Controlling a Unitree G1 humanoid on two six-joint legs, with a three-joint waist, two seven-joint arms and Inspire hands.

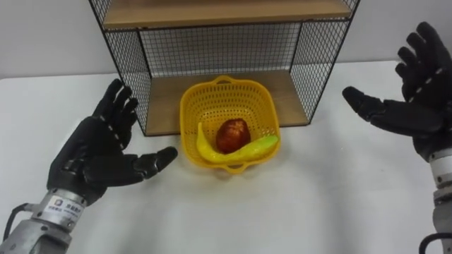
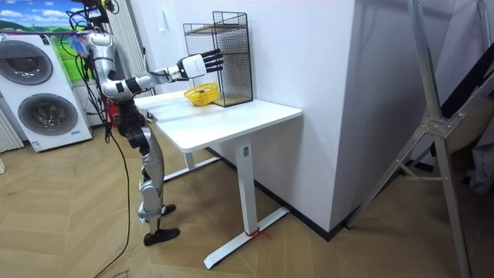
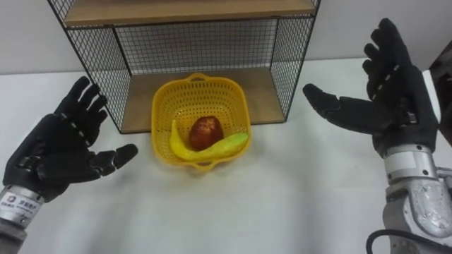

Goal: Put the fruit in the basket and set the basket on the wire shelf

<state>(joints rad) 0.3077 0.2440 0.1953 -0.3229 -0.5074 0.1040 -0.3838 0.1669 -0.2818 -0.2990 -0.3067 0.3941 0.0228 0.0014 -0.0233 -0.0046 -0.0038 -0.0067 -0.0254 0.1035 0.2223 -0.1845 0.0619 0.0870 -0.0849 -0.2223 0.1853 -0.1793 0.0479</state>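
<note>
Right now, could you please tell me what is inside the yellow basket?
A red fruit and a curved banana lie in the yellow basket; the floor beneath them is covered.

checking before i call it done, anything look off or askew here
Yes: the yellow basket sits only partway into the wire shelf, its front half sticking out over the white table. One end of the banana rests on the basket's rim. Nothing is spilled; the left hand and right hand are open, apart from it.

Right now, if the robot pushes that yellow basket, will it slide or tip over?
Probably slides: the yellow basket is wide, low, and looks like light plastic. The banana and red fruit weigh it down, so tipping seems unlikely.
</note>
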